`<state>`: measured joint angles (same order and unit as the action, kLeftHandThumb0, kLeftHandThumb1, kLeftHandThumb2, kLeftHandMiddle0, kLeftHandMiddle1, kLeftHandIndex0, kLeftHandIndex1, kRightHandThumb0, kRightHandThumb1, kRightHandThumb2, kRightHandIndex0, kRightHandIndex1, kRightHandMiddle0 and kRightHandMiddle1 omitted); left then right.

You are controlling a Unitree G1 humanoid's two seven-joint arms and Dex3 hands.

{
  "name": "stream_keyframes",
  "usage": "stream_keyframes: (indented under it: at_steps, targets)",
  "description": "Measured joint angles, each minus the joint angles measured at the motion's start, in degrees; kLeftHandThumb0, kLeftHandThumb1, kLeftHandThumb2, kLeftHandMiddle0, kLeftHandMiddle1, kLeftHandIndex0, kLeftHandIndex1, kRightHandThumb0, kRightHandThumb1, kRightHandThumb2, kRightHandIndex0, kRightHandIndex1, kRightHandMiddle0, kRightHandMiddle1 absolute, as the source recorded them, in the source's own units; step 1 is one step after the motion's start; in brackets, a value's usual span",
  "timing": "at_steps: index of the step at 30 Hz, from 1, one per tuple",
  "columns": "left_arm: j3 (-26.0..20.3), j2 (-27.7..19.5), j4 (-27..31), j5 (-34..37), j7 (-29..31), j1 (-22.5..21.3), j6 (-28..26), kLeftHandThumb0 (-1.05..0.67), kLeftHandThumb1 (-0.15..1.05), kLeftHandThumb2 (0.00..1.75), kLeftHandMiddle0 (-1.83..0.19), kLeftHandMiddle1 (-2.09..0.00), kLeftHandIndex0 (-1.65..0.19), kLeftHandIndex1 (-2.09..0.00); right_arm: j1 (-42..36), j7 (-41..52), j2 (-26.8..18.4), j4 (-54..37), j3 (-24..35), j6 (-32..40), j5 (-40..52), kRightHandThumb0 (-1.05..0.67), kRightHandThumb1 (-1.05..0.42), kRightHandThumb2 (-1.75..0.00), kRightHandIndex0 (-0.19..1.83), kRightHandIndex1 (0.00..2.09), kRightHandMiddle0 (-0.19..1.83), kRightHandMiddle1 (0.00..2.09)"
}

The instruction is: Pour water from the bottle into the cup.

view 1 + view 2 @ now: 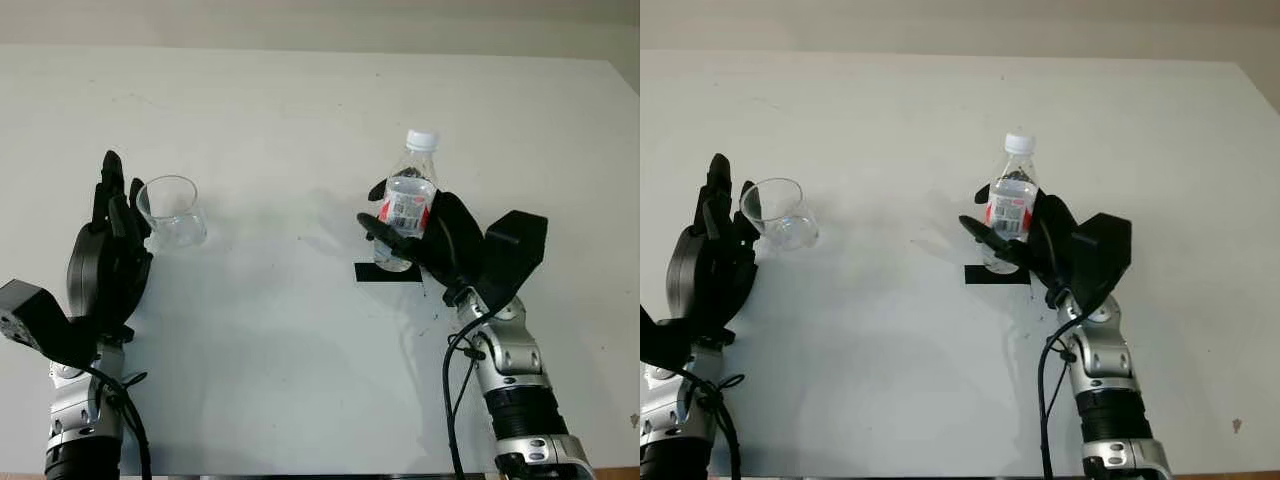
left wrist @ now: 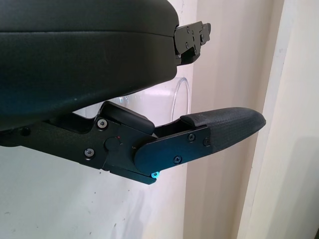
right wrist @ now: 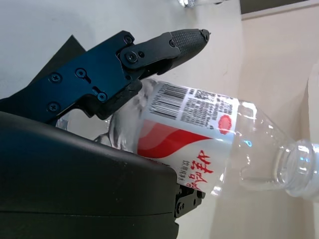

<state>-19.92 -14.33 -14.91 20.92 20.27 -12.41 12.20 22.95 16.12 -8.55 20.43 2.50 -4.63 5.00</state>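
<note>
The right hand (image 1: 425,240) is clamped round the labelled middle of the bottle (image 1: 408,200), which stands upright, neck up, at or just above a black mat (image 1: 388,272) on the white table (image 1: 300,360). The cup (image 1: 172,212) lies well apart, off toward the robot's left, so the pour looks to depend on carrying the bottle across that gap. The left hand (image 1: 112,240) is open just beside the cup (whether it touches the glass cannot be told). The bottle is clear plastic with a red-and-white label and a white cap; the cup is clear glass and looks empty.
</note>
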Motion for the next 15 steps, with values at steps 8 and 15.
stream_keyframes:
  at_steps: [8, 15]
  targets:
    - [-0.52, -0.71, -0.20, 0.21, 0.80, 0.24, -0.46, -0.81, 1.05, 0.70, 0.19, 0.00, 0.19, 0.00, -0.24, 1.91, 0.18, 6.57, -0.54, -6.39, -0.39, -0.44, -1.05, -0.14, 0.28, 2.09, -0.03, 2.09]
    - [-0.54, -0.86, -0.27, 0.43, 0.81, 0.24, -0.92, -0.81, 1.05, 0.70, 0.19, 0.00, 0.19, 0.00, -0.98, 2.82, 0.41, 9.48, -1.13, -11.25, -0.73, -0.52, -1.03, -0.06, 0.05, 1.97, -0.05, 1.98]
